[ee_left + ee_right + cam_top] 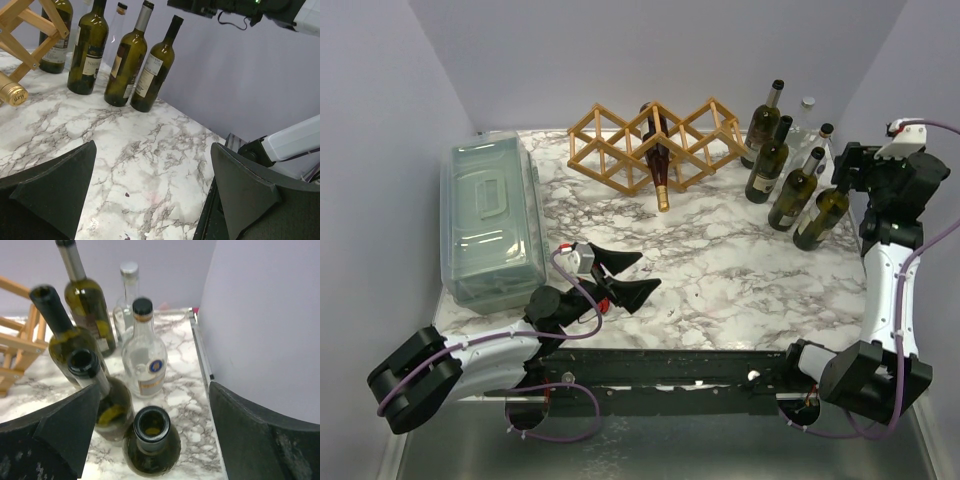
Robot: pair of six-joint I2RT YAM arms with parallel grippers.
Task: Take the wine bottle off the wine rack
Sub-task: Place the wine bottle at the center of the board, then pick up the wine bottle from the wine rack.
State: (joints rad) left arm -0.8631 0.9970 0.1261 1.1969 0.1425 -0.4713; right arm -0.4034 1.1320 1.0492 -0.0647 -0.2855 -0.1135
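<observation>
My right claw hangs released, jaws wide, straight above an open-necked green bottle standing in the cluster at three o'clock on the marble table. My left claw is released too, raised over the middle of the table. The wine bottle lies in the wine rack at twelve o'clock, neck toward me.

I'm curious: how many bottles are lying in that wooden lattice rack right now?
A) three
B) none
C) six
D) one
D: a single dark wine bottle with a gold cap lies in the middle cell of the wine rack, neck pointing out; the other bottles stand upright on the table beside it.
</observation>
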